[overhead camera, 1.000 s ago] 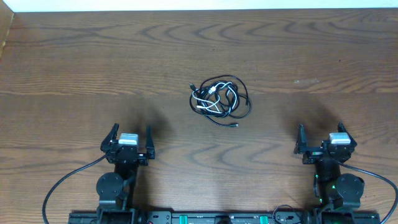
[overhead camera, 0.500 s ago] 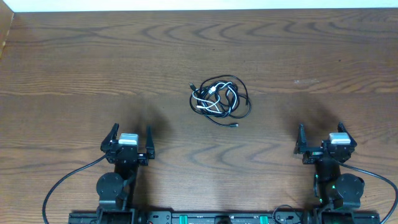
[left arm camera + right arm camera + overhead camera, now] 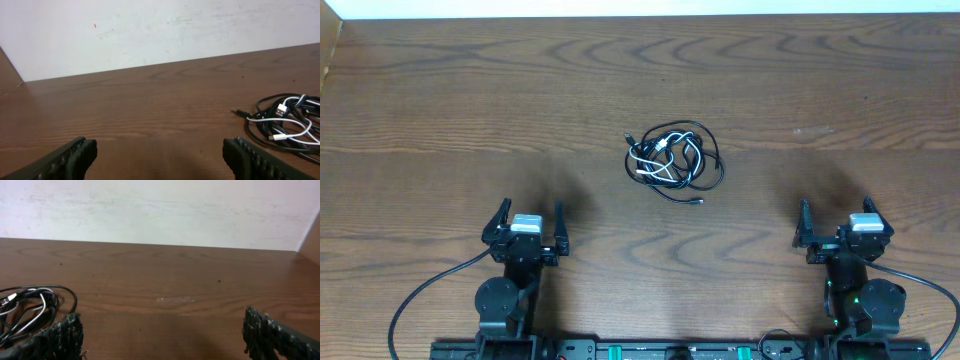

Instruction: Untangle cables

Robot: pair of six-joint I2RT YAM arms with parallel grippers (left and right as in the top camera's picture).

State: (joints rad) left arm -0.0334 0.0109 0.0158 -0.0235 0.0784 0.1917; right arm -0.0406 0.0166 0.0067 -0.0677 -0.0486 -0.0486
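Observation:
A tangle of black and white cables (image 3: pixel 674 160) lies on the wooden table near its middle. It shows at the right edge of the left wrist view (image 3: pixel 287 125) and at the left edge of the right wrist view (image 3: pixel 27 311). My left gripper (image 3: pixel 528 222) is open and empty at the near left, well short of the tangle. My right gripper (image 3: pixel 840 222) is open and empty at the near right, also far from it. In the wrist views the left gripper's fingers (image 3: pixel 160 157) and the right gripper's fingers (image 3: pixel 165 335) stand wide apart over bare wood.
A white wall (image 3: pixel 150 30) rises behind the table's far edge. A raised wooden side edge (image 3: pixel 332 50) shows at the far left.

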